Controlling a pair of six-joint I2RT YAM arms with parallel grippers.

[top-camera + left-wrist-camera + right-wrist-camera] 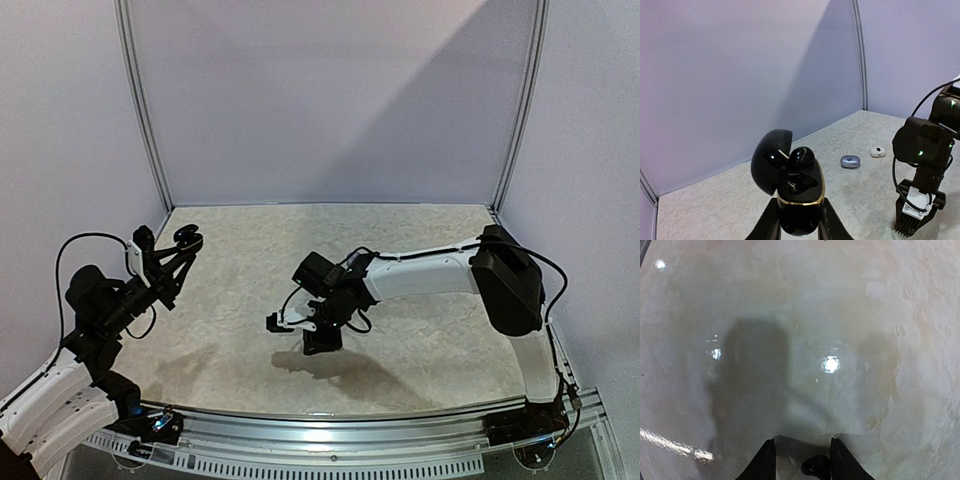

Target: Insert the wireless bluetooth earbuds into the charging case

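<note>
My left gripper [799,207] is shut on a black charging case [799,192] with a gold rim and holds it up above the table's left side [185,240]. Its lid [770,160] stands open, and one black earbud [801,157] sits in the far socket. The near socket looks unfilled. My right gripper [802,442] points down at the table's middle [322,342]. A second black earbud [815,467] lies between its fingers, close to the right finger [840,460]. A gap separates it from the left finger [765,462], so the jaws stand open around it.
A blue-grey pebble case [850,161] and a small white case [878,151] lie on the marbled table [230,330] beyond the right arm. White walls close the back and sides. The right arm [430,272] reaches across from the right.
</note>
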